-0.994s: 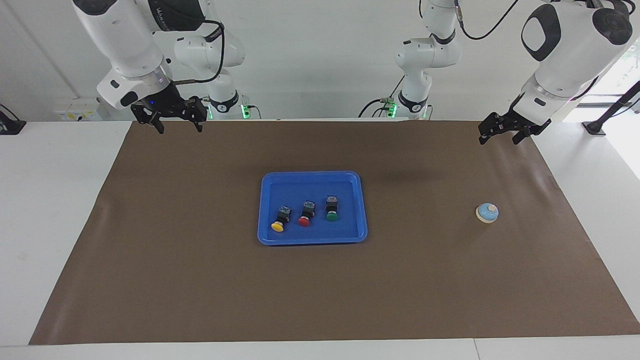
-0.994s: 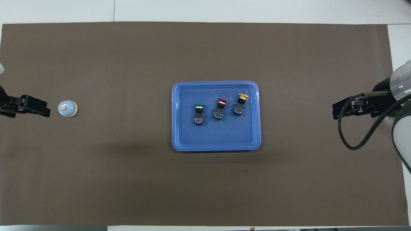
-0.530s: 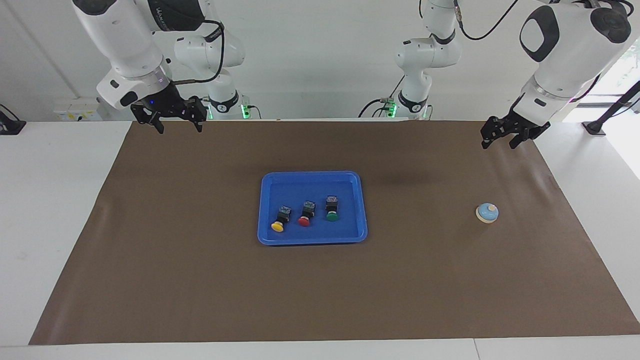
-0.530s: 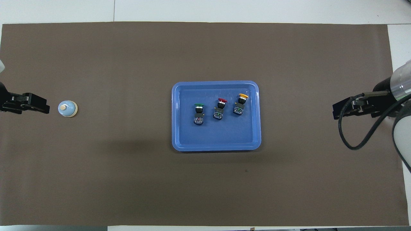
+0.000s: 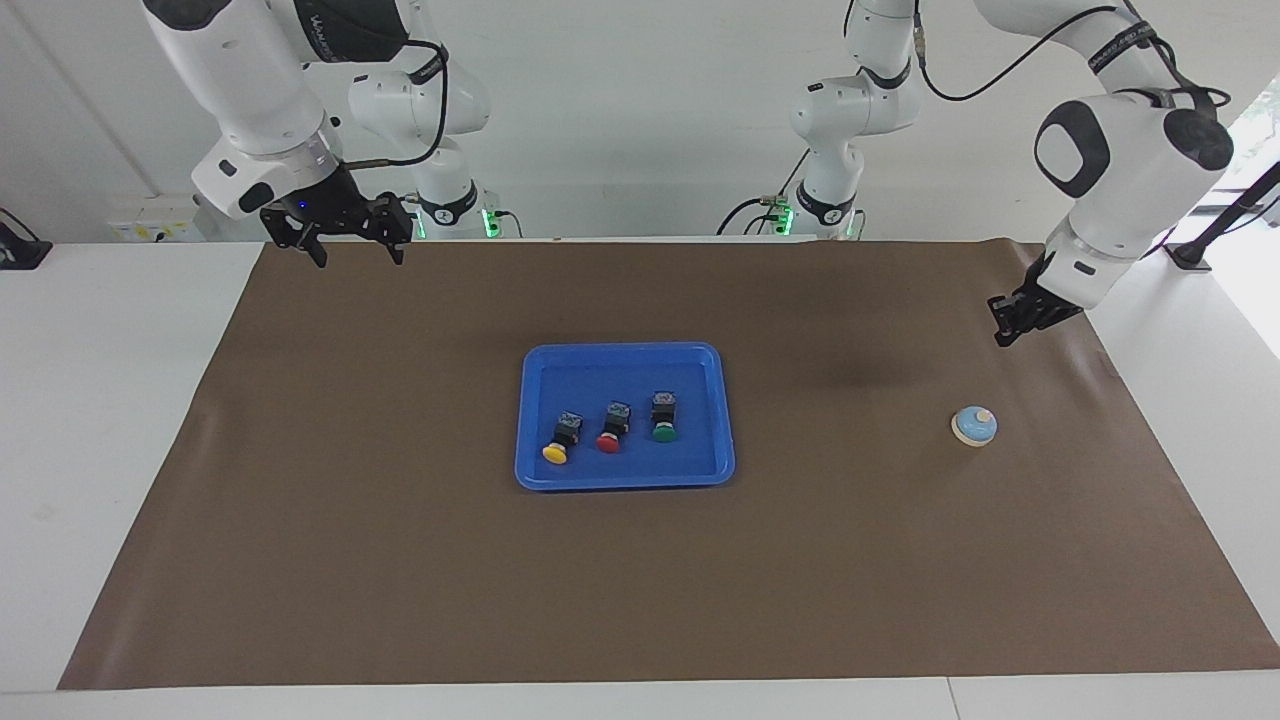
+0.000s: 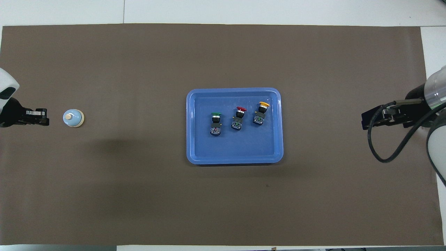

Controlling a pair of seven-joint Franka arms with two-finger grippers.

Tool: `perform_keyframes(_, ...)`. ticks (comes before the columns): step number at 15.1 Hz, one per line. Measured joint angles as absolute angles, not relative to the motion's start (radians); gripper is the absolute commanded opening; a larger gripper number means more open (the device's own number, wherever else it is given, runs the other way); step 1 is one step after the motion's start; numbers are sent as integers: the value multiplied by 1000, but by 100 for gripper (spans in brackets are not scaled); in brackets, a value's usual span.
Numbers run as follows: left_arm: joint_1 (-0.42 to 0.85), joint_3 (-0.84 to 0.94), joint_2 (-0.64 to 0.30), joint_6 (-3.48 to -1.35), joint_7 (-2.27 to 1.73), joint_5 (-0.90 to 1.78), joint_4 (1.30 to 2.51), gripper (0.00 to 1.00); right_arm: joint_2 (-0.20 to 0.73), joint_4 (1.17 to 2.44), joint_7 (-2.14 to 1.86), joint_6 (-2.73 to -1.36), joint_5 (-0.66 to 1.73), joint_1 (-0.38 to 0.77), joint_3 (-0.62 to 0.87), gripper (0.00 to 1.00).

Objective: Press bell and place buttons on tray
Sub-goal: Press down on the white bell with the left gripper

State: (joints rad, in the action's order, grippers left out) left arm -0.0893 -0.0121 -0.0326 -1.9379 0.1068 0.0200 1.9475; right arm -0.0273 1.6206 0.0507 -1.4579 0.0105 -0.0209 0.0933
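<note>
The bell point(image 5: 974, 426) stands upright on the brown mat point(image 5: 400, 560) at the middle right of the facing view and at the middle left of the overhead view point(image 6: 73, 118), its pale knob on top, with nothing touching it. The tray point(image 5: 528, 470) lies flat at the centre of both views, well apart from the bell. All three buttons lie on their sides in a slightly slanted row on the tray's floor, caps pointing away from the robots: the green button point(image 5: 663, 417) is at the bell's end of the row, the red button point(image 5: 612, 428) is in the middle and the yellow button point(image 5: 561, 439) is at the other end. They sit close together but apart from one another, and none touches the rim.

The left end effector point(image 5: 1008, 334) hangs above the mat at the right of the facing view, higher in the frame than the bell and clear of it; its fingers are pressed together with nothing between them. In the overhead view it shows at the left edge point(image 6: 44, 121), just beside the bell.

The right end effector point(image 5: 358, 252) waits at the upper left of the facing view, over the mat's edge by the robots, its fingers spread wide and empty. The mat covers most of the white counter point(image 5: 110, 400).
</note>
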Motion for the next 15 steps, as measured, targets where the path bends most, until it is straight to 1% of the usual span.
perform_keyframes(2,-89,-10,-94,-2023,107,20,1965,0,-27,1621,51,-1458,11,-21,93,100)
perform_keyframes(4,-93,-10,-134,-2106,107,20,1987,0,-27,1621,51,-1458,11,-21,93,100)
perform_keyframes(12,-120,-11,-235,-2245,137,20,2016,0,-27,1621,51,-1458,11,-21,93,100)
perform_keyframes(15,-121,-10,-235,-2242,138,20,2012,0,-27,1621,51,-1458,11,-21,93,100)
